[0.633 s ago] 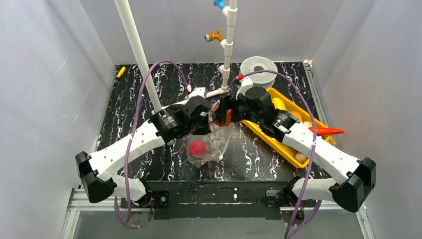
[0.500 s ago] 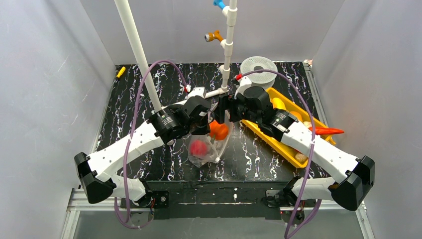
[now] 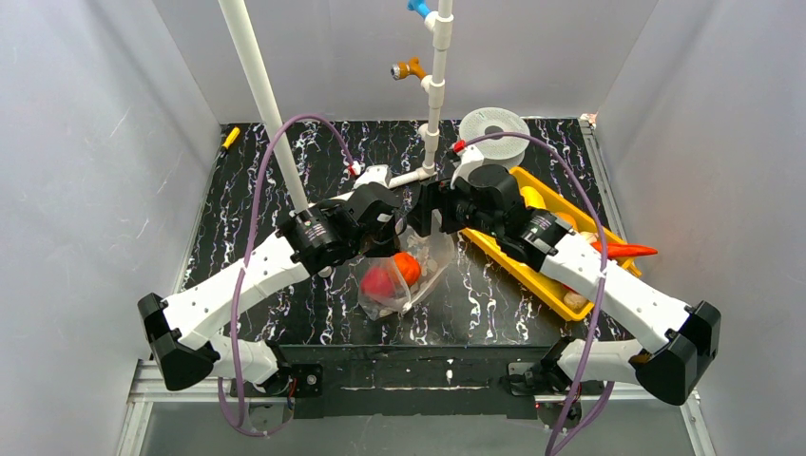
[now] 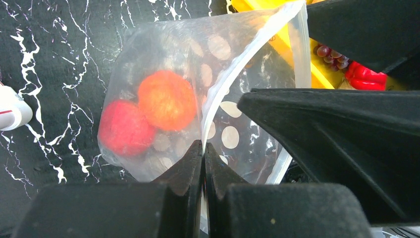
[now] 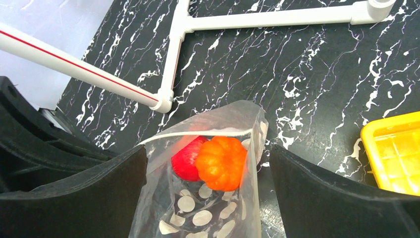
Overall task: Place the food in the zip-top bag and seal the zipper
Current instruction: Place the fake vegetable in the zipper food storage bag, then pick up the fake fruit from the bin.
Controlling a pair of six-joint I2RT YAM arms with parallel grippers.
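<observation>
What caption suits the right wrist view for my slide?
Right gripper open over the zip-top bag, with red food and orange food inside.

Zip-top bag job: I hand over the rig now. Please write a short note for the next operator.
Left gripper: shut on the whitish zipper strip of the clear dotted plastic bag, mouth open.
Right gripper: open, empty, over the bag mouth.
Done: round red toy fruit and ribbed orange toy fruit are inside the bag.
Left to do: purple toy grapes and red toy pepper lie in the yellow rectangular tray; then seal the zipper.
</observation>
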